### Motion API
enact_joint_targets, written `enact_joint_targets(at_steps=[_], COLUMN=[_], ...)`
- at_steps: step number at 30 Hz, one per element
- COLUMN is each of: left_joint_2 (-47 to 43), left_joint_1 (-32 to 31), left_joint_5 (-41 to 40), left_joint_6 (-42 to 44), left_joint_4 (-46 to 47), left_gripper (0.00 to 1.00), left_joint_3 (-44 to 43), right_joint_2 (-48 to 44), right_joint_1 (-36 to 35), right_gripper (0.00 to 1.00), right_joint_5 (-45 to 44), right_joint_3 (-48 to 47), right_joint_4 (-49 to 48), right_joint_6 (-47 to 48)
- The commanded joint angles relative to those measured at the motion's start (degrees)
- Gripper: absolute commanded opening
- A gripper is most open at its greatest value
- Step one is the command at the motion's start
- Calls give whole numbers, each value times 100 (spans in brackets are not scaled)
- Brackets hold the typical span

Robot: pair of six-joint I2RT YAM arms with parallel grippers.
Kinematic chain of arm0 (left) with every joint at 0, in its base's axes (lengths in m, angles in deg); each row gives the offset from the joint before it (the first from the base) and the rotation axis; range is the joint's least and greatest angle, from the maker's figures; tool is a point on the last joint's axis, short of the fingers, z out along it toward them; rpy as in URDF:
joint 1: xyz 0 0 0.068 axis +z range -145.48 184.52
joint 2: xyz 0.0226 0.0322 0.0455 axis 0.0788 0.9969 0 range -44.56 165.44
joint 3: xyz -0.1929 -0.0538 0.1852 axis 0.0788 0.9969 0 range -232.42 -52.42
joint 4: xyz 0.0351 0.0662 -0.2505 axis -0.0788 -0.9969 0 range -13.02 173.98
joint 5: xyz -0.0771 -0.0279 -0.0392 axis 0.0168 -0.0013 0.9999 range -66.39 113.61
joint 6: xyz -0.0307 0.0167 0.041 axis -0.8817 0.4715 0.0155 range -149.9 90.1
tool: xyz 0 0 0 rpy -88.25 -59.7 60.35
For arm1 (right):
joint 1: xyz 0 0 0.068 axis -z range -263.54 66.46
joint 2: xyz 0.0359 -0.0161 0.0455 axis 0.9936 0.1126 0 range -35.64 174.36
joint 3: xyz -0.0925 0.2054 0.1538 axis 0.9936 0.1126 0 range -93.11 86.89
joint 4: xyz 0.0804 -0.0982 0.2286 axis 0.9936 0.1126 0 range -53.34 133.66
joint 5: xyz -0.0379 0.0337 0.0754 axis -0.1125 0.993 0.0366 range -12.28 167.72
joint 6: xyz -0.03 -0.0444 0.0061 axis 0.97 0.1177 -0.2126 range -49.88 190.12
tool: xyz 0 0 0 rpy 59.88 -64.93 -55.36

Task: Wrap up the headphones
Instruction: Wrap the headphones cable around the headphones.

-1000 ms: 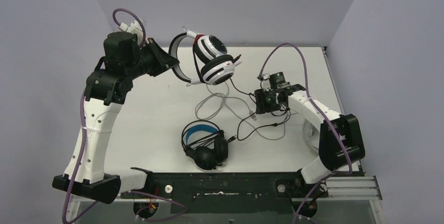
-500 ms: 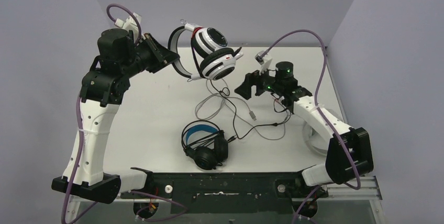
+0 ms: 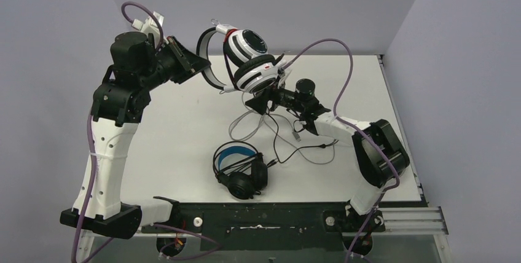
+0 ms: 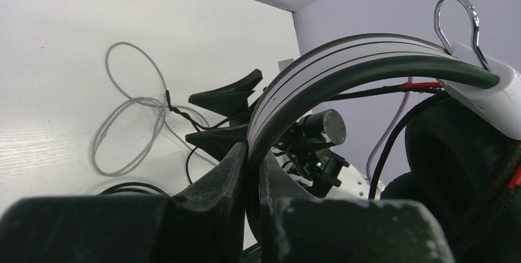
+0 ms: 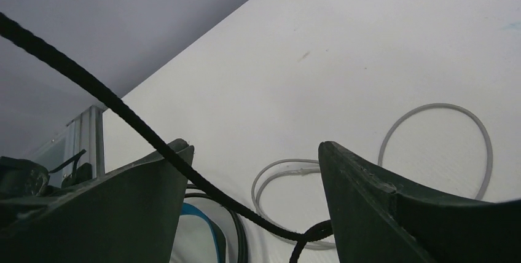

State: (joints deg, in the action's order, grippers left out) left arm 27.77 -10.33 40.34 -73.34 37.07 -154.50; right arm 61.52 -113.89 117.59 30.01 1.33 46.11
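My left gripper (image 3: 198,66) is shut on the grey-striped headband (image 4: 344,60) of a white headset with black ear-cup centres (image 3: 252,60) and holds it above the back of the table. In the left wrist view my left gripper (image 4: 253,152) pinches the band between both fingers. My right gripper (image 3: 258,98) is open just below the hanging ear cups. In the right wrist view a black braided cable (image 5: 123,112) runs across the gap of my right gripper (image 5: 253,146), crossing over the left finger's tip and meeting the right finger's edge. The black headset with the blue-lined headband (image 3: 239,168) lies on the table near the front. A third headset is not visible.
Pale cable loops (image 3: 246,125) and a black cable (image 3: 282,146) lie tangled on the white table (image 3: 172,134) between the two headsets. The pale loops also show in the right wrist view (image 5: 430,109). Grey walls stand behind and at both sides.
My right arm has swung left across the table, from beside the cables to just under the lifted headset. My left gripper has raised the headset slightly.
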Motion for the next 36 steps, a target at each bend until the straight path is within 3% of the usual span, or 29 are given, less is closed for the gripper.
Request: enact_joint_targets(at_steps=[1, 6, 8, 13, 18, 22, 30, 33, 36], left_joint_2=[-50, 12, 41, 1, 29, 282, 578, 463, 464], left_joint_1=[4, -30, -27, -20, -107, -108, -381, -649, -1074], left_joint_5=[128, 5, -134, -998, -1897, -2618, -4328, -4911, -5793], left_joint_6=[-415, -612, -573, -556, -1044, -850, 218, 264, 966], left_joint_4=[891, 1137, 1096, 1227, 2355, 2363, 2381, 2550, 3077], left_gripper=[0, 0, 0, 0, 0, 0, 0, 0, 0], left_joint_3=[-445, -527, -612, -592, -135, -369, -626, -194, 193], right_joint_2=[171, 628, 722, 631, 40, -754, -2340, -2653, -2949], right_joint_1=[-83, -253, -269, -298, -349, -413, -1047, -1492, -1844], right_gripper=[76, 77, 72, 44, 13, 3, 1, 0, 0], right_joint_5=[-170, -224, -229, -212, -477, -893, -2039, -2441, -2918], right_joint_3=[-46, -198, -242, 35, 714, 918, 639, 326, -24], right_joint_4=[-1374, -1681, -1670, -1519, -1300, 84, 3130, 3941, 4547], right_joint_6=[-492, -723, -753, -813, -765, -150, 1093, 1364, 1515])
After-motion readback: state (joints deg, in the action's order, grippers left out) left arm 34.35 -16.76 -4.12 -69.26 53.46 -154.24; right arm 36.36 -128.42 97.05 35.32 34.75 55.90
